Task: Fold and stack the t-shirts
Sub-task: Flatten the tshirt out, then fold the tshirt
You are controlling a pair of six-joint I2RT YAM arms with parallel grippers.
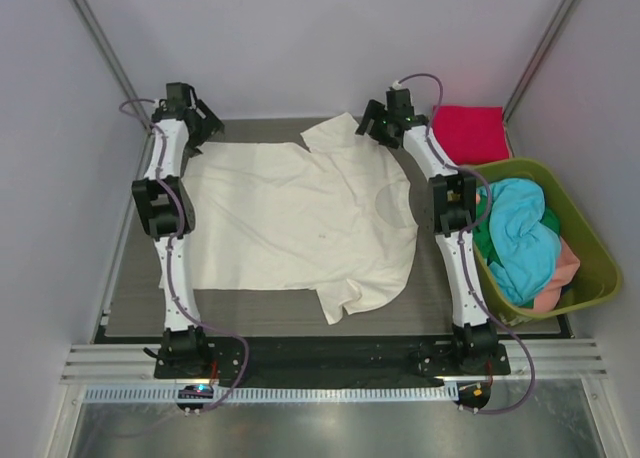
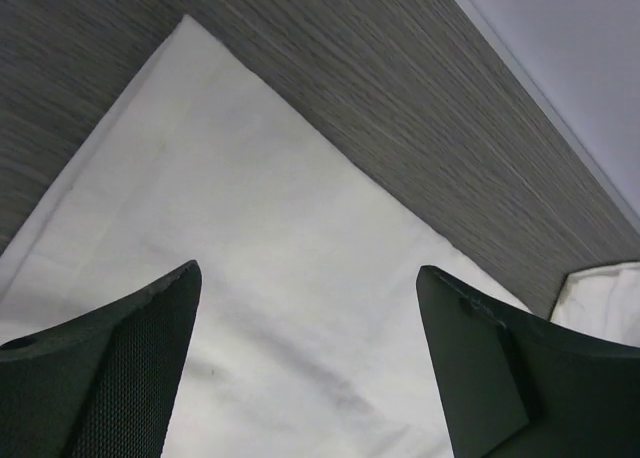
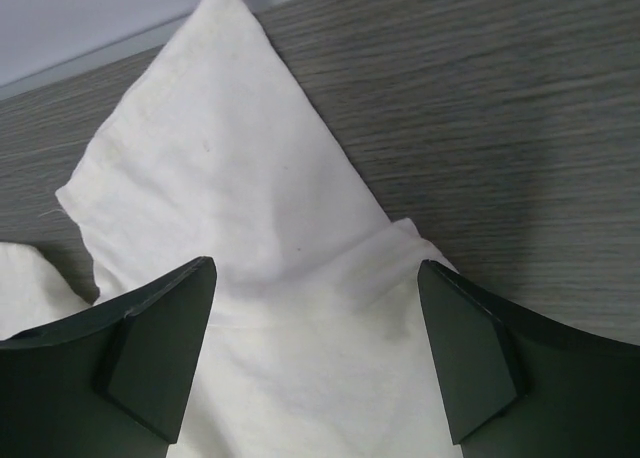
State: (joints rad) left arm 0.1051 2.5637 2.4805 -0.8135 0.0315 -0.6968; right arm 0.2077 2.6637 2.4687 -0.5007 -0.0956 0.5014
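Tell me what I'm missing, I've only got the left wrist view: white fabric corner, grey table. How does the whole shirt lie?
Observer: The cream shirt is spread flat on the table, collar on the robot's right, hem on its left.
Operator: Right pincer?
Observer: The right pincer is open above the far sleeve, holding nothing.
Operator: Other shirts?
Observer: A folded magenta shirt lies at the far right corner. Nearer, the olive basket holds a heap with a turquoise shirt on top.
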